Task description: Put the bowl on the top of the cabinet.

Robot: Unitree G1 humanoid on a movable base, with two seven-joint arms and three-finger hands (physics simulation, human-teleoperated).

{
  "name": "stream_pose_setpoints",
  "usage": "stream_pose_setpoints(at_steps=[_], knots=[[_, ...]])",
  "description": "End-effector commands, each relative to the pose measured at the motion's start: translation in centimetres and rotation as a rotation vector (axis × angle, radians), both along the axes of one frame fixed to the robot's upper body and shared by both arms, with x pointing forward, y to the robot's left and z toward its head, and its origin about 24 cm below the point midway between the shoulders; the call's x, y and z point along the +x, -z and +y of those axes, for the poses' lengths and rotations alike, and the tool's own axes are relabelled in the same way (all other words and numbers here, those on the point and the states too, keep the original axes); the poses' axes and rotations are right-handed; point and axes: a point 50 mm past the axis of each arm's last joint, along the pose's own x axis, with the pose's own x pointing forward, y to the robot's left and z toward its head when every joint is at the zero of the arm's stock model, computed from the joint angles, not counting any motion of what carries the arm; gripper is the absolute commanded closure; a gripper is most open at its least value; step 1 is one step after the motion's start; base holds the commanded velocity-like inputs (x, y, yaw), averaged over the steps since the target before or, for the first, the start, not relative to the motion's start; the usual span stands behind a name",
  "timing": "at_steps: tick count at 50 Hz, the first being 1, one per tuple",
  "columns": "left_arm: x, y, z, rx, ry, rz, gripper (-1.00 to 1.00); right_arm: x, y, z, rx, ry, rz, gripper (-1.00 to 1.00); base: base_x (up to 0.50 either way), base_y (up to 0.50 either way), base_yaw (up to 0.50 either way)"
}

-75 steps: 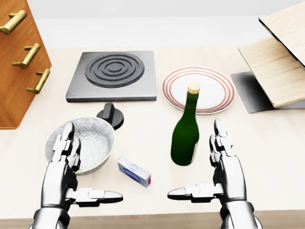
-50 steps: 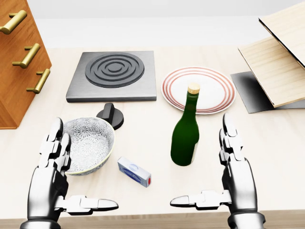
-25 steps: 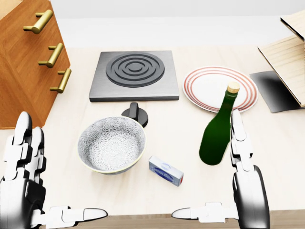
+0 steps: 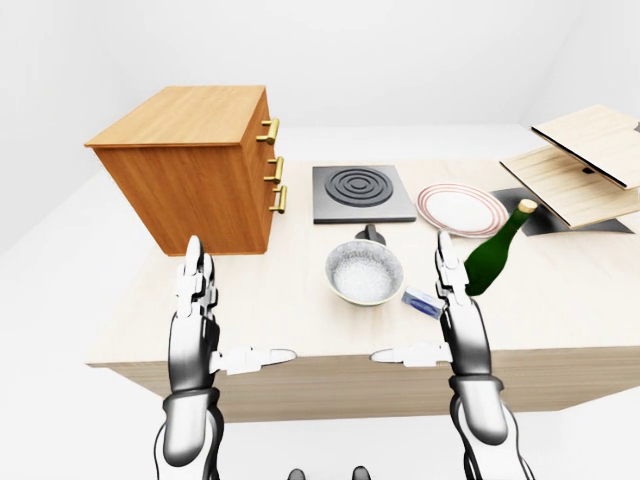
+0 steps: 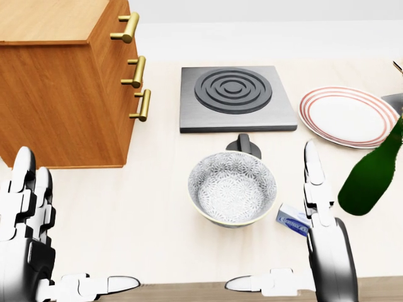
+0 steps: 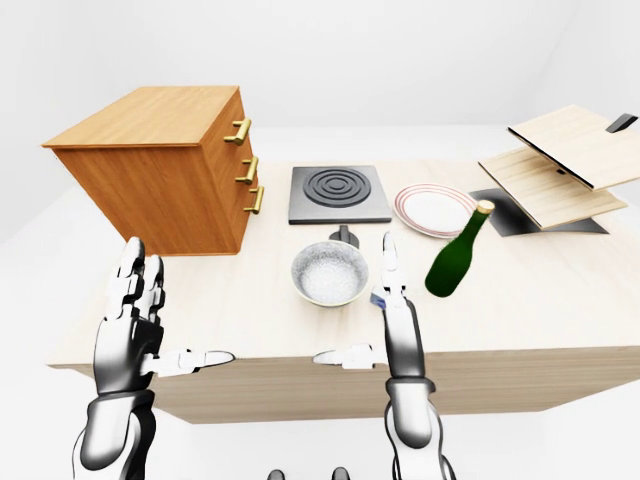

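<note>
Left-eye view: my left hand (image 4: 193, 320) and right hand (image 4: 456, 322) stand raised at the desk's (image 4: 300, 315) near edge, palms facing, fingers straight and thumbs out, holding nothing. They flank the bowl (image 4: 364, 273), probably to frame a two-handed lift toward the cabinet (image 4: 195, 170) at left, whose flat wooden top is bare.

Head view: the bowl (image 5: 232, 189) sits upright on the desk, just below the stove knob (image 5: 244, 145) and hotplate (image 5: 233, 98), nearer my right hand (image 5: 324, 233) than my left (image 5: 28, 236). It is deep, pale-rimmed, speckled grey-white inside, and empty. A small blue box (image 5: 292, 219) lies just beside it.

Right-eye view: the green bottle (image 6: 455, 254) tilts right of the bowl, below the striped plate (image 6: 435, 210).
</note>
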Motion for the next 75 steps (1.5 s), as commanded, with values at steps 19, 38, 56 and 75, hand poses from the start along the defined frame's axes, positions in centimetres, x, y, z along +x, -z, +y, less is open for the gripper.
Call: stream_pose_setpoints(at_steps=[19, 38, 56, 75], knots=[[0.0, -0.1, 0.0, 0.002, 0.002, -0.002, -1.0, 0.0, -0.4, 0.2, -0.003, -0.012, -0.014, -1.0, 0.0, 0.5, 0.0], [0.1, 0.1, 0.0, 0.004, 0.005, 0.005, -1.0, 0.1, -0.1, 0.2, 0.002, -0.018, -0.004, -1.0, 0.0, 0.5, 0.0], [0.1, 0.2, -0.1, 0.007, 0.01, 0.011, -1.0, 0.3, 0.1, 0.1, 0.015, -0.023, 0.004, -1.0, 0.07, 0.14, 0.0], [0.2, 0.2, -0.1, 0.006, 0.012, 0.008, -1.0, 0.4, 0.1, 0.2, 0.019, -0.027, 0.005, -1.0, 0.22, -0.01, 0.0]])
